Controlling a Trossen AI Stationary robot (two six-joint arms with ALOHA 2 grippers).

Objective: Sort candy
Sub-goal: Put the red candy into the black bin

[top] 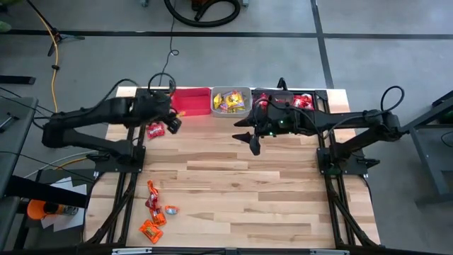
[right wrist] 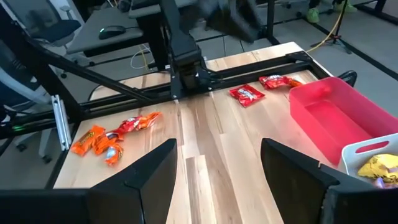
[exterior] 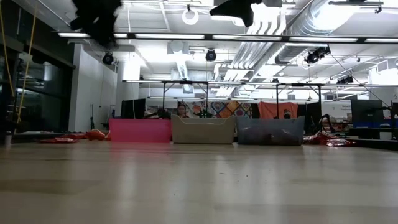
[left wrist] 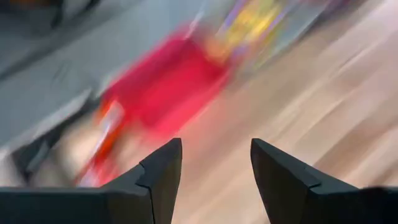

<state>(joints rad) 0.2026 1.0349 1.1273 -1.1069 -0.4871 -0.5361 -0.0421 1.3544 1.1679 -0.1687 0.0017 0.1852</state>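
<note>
From above, small shiny wrapped candies (top: pixel 153 212) are seen heaped near the wooden bench (top: pixel 233 184) edge, unsorted. In the wrist views, the left end effector (left wrist: pixel 214 168) and right end effector (right wrist: pixel 217 168) are open, empty.

Middle of table (top: pixel 233 184) is bare wood — free to pass. Far edge blocked by three bins (top: pixel 230 100) in a row; candy (top: pixel 153 212) lies at near-left corner, more beside red bin (top: pixel 192 101).
</note>
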